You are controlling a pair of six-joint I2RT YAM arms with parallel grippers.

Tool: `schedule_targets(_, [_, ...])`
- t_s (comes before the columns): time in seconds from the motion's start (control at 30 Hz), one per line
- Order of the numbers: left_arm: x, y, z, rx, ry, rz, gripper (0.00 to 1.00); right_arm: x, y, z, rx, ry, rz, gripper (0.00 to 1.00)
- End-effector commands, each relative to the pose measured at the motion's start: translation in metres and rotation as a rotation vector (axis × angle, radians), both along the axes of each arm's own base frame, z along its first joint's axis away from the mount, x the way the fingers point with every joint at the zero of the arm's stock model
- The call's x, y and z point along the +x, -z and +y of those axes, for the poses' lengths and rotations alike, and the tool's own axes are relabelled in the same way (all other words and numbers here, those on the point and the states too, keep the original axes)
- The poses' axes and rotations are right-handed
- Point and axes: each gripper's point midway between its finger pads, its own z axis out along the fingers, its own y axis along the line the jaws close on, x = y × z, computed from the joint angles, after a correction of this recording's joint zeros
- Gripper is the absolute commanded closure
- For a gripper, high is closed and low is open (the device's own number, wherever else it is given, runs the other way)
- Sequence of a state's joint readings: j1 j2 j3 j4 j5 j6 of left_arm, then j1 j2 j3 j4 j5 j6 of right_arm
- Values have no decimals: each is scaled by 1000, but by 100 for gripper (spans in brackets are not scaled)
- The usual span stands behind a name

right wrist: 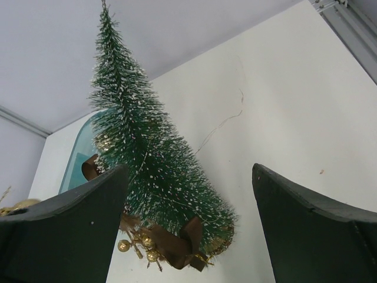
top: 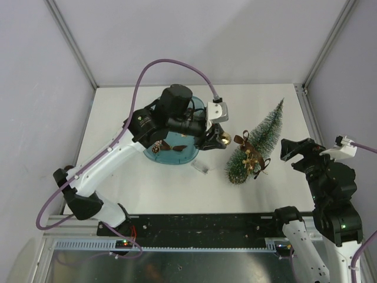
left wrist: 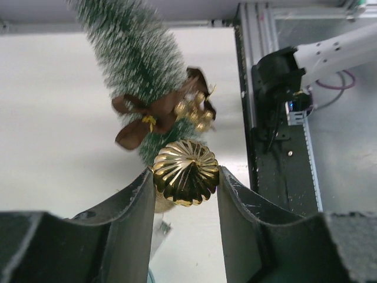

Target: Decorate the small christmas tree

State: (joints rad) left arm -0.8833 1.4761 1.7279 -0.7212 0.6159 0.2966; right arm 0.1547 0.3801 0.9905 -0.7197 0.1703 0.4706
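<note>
The small christmas tree [top: 259, 141] lies on its side on the white table, tip to the far right, base near front. A brown ribbon bow with small gold beads [top: 250, 154] rests on its lower part. My left gripper [top: 217, 140] is shut on a ribbed gold ornament [left wrist: 185, 171] and holds it just left of the tree's lower half. In the left wrist view the tree [left wrist: 136, 66] and bow [left wrist: 154, 115] lie right beyond the ornament. My right gripper [top: 299, 152] is open and empty, to the right of the tree [right wrist: 147, 153].
A teal tray [top: 177, 154] sits under my left arm, with a pinecone [top: 156, 148] and other ornaments in it. A small clear tag [top: 202, 170] lies on the table in front of the tray. The table's front edge is a black rail [top: 206, 224].
</note>
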Motion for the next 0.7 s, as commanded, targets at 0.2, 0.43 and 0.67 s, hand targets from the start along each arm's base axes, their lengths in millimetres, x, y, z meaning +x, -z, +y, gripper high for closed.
schedule_targets(0.2, [-24, -45, -41, -96, 127, -46, 69, -1, -9, 5, 18, -30, -66, 10])
schedule_targets(0.43, [-21, -79, -71, -170, 150, -74, 70, -3, -3, 10, 32, -52, -74, 10])
schedule_targets(0.67, [-38, -81, -96, -190, 229, -52, 70, -7, -5, 6, 13, -39, -100, 10])
